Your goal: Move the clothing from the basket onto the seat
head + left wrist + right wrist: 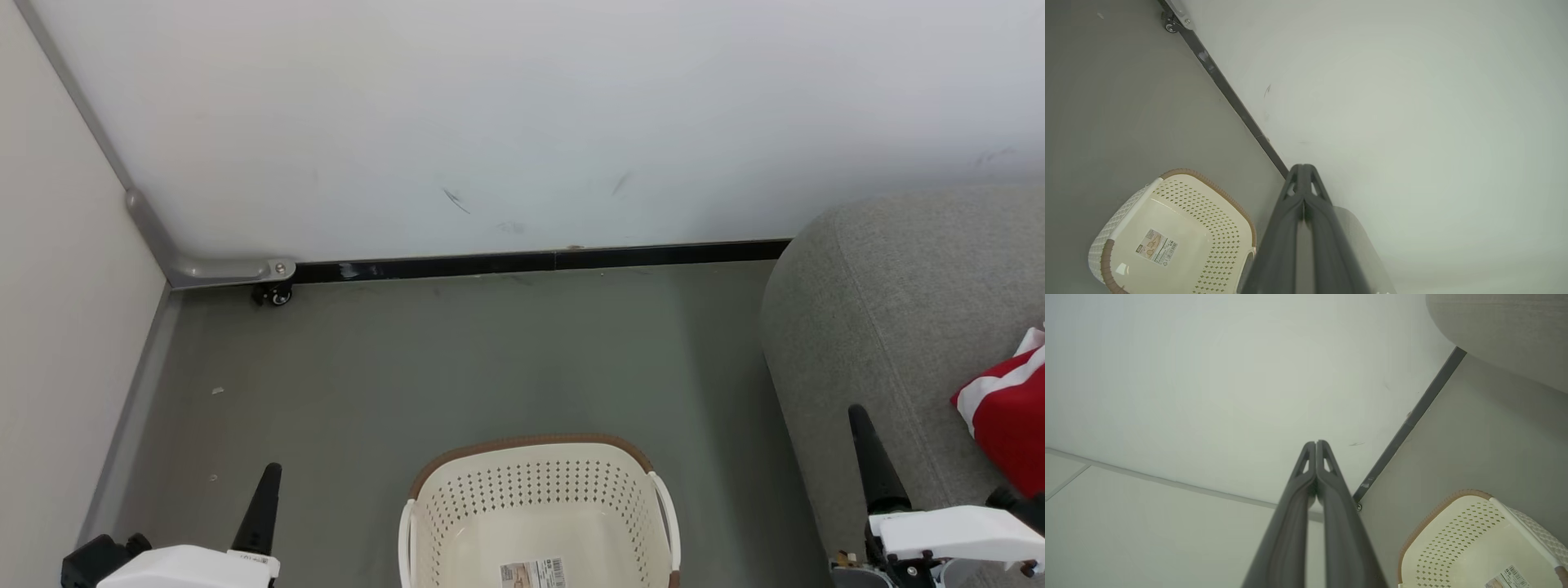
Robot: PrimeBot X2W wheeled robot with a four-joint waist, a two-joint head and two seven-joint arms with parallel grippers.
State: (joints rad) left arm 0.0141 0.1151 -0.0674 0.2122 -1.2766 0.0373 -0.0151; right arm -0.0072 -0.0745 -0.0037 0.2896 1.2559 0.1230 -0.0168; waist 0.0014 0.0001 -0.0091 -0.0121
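The cream basket [539, 490] with a brown rim stands on the grey floor at the bottom centre, and its bare bottom with a barcode sticker shows. It also appears in the left wrist view as the basket [1180, 237] and in the right wrist view as the basket [1474, 543]. Red clothing [1008, 416] with white stripes lies on the grey seat [890, 327] at the right edge. My left gripper [269, 474] is shut, low at the left of the basket, holding nothing. My right gripper [857, 416] is shut beside the seat's front, with nothing in it.
A white wall [522, 122] with a black skirting strip [539, 263] runs behind the floor. A cream panel stands at the left, with a grey bracket and small caster [277, 294] at the corner. Open floor lies between the basket and the wall.
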